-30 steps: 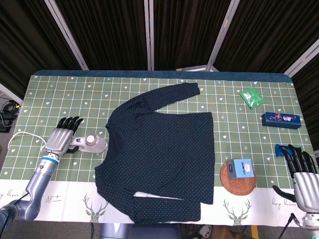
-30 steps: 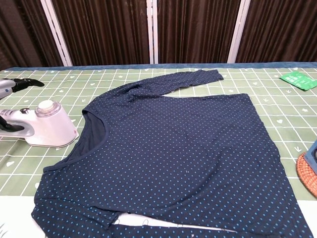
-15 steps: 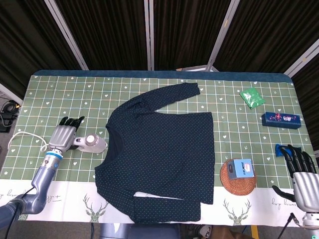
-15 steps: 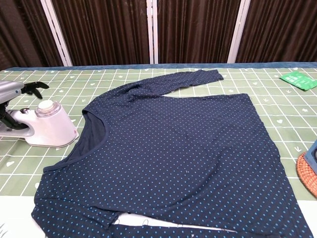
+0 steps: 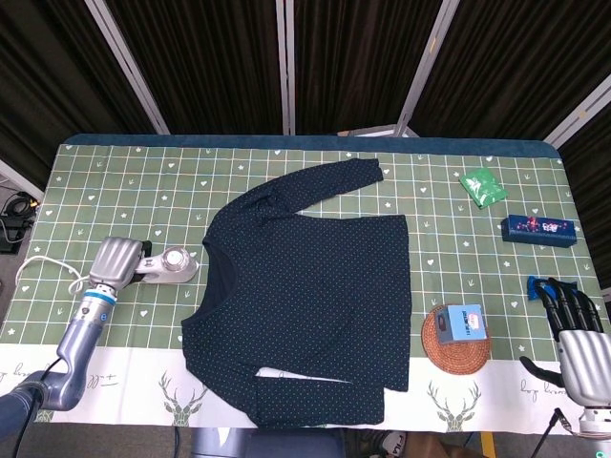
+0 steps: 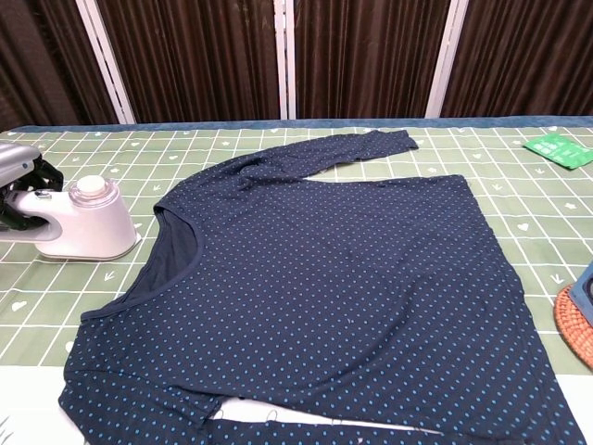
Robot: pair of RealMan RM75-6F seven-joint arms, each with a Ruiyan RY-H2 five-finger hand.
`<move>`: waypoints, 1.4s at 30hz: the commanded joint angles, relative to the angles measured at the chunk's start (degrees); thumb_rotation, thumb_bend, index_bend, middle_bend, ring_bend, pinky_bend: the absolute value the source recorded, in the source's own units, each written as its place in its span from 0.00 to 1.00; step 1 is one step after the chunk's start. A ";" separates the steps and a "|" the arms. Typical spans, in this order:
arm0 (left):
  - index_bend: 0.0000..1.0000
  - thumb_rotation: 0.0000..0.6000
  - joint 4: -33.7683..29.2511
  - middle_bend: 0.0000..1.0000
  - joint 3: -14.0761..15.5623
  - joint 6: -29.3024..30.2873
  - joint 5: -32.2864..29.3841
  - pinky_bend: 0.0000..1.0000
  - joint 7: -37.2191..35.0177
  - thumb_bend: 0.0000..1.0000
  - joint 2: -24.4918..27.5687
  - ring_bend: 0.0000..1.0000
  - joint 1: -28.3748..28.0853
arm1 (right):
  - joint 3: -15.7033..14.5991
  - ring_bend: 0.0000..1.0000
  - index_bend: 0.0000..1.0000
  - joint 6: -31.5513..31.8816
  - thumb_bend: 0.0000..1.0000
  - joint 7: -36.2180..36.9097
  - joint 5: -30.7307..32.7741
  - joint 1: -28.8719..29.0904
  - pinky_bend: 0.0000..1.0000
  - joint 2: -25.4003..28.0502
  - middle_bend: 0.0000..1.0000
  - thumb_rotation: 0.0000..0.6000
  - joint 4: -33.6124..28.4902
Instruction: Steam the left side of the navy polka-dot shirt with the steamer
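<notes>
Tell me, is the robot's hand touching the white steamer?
Touching. The chest view shows the left hand with its dark fingers wrapped around the handle of the steamer.

One shirt point(image 5: 305, 286) — one steamer point(image 5: 170, 268)

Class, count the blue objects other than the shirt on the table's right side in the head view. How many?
3: a dark blue box near the right edge, a light blue box on the woven coaster, and a blue item partly hidden behind the right hand.

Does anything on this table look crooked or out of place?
Mostly the shirt: it lies sideways, one sleeve stretched out along the top and the other folded under the lower edge. The steamer lies beside its collar, held by the left hand.
</notes>
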 commanded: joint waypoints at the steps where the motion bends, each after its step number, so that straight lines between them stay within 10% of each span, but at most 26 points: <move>1: 0.89 1.00 0.10 0.78 0.35 1.18 1.73 0.99 -2.98 0.58 0.30 0.74 0.09 | -0.01 0.00 0.00 0.03 0.00 -0.18 -0.01 0.01 0.00 -0.07 0.00 1.00 -0.05; 19: 0.89 1.00 -11.66 0.81 -5.54 -4.48 0.35 1.00 -9.13 0.62 1.53 0.76 -8.35 | 0.70 0.00 0.00 -0.56 0.00 0.17 1.99 0.28 0.00 0.17 0.00 1.00 0.02; 42: 0.89 1.00 -1.65 0.81 -5.37 -10.02 -5.92 1.00 0.30 0.62 -13.03 0.76 -17.30 | 2.38 0.00 0.00 -0.99 0.00 5.20 5.77 0.12 0.00 1.67 0.00 1.00 1.45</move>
